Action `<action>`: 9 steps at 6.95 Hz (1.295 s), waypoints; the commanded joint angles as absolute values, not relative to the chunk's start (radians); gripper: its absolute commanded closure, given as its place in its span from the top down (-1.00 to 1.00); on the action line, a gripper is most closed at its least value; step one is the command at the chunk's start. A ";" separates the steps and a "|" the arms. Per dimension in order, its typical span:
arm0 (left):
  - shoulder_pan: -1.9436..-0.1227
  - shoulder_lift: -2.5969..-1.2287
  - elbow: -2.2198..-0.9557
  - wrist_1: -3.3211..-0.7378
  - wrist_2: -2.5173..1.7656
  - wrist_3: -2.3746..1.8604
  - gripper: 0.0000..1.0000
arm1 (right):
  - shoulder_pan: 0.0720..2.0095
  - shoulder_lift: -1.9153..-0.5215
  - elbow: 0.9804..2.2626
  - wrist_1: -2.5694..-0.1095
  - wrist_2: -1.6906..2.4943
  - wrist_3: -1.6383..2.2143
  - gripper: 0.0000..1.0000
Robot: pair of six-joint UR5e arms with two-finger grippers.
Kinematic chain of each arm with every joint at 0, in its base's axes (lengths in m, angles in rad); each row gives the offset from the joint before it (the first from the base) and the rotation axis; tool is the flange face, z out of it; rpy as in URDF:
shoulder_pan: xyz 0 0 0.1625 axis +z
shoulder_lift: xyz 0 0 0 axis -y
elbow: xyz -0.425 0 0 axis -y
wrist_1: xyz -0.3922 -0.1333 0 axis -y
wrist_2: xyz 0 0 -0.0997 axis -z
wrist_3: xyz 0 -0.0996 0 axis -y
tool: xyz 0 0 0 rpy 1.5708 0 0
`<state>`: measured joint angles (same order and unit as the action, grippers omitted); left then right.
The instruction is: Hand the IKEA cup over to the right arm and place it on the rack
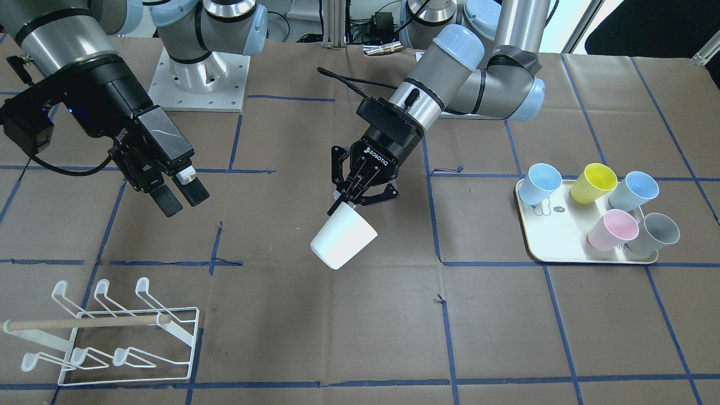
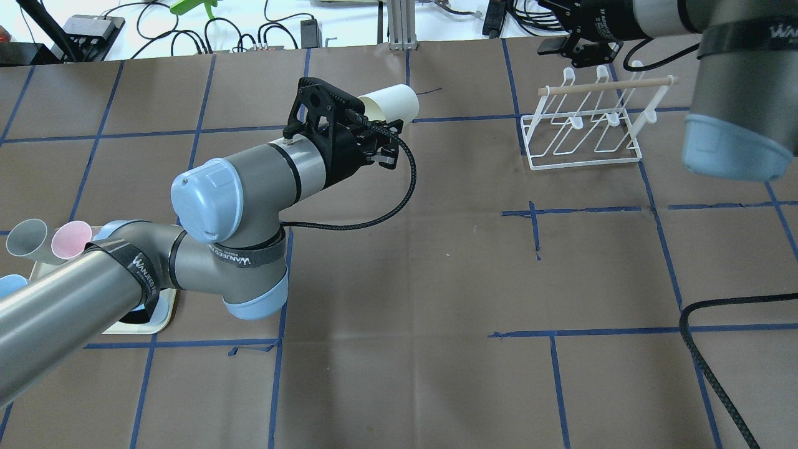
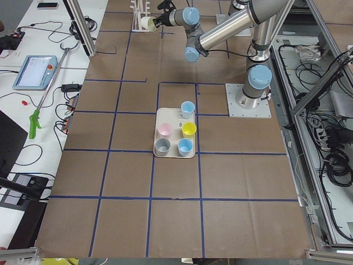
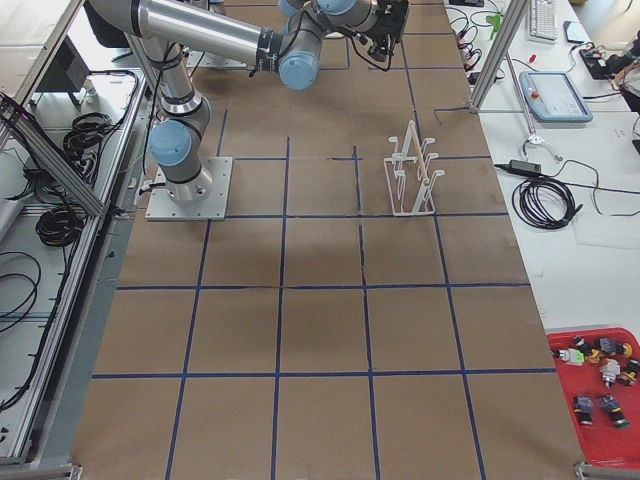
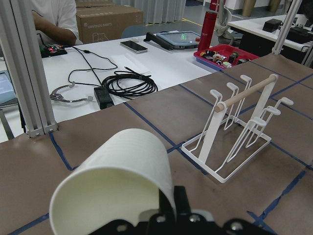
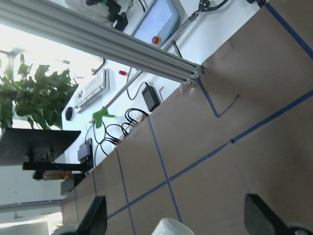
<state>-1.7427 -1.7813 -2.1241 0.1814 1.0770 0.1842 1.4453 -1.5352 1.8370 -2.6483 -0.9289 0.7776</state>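
1. From the operators' side, the left hand (image 1: 347, 201) pinches the white cup (image 1: 343, 243) by its rim, held tilted above mid-worktop (image 1: 349, 337).
2. The cup looks light, stiff and slick. The right hand (image 1: 185, 203), fingers spread, waits at its nine o'clock and should grip the bare wall.
3. The rack (image 1: 112, 337) stands at seven o'clock on taped brown paper.

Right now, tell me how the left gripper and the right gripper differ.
The left gripper is shut on the rim of the white cup, holding it tilted above the table; the right gripper is open and empty. The left gripper hangs over the table's middle; the right gripper hangs towards the rack side. Both are black two-finger grippers, clear of the table.
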 commanded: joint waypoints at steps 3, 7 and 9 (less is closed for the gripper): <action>-1.743 -1.779 -2.128 0.183 1.077 0.183 -1.00 | 1.489 -1.433 2.038 -3.131 -0.867 1.384 0.98; -1.743 -1.779 -2.128 0.183 1.080 0.183 -1.00 | 1.529 -1.312 2.120 -3.578 -0.912 1.641 0.99; -1.744 -1.779 -2.128 0.183 1.080 0.183 -1.00 | 1.529 -1.301 2.120 -3.547 -0.919 1.635 1.00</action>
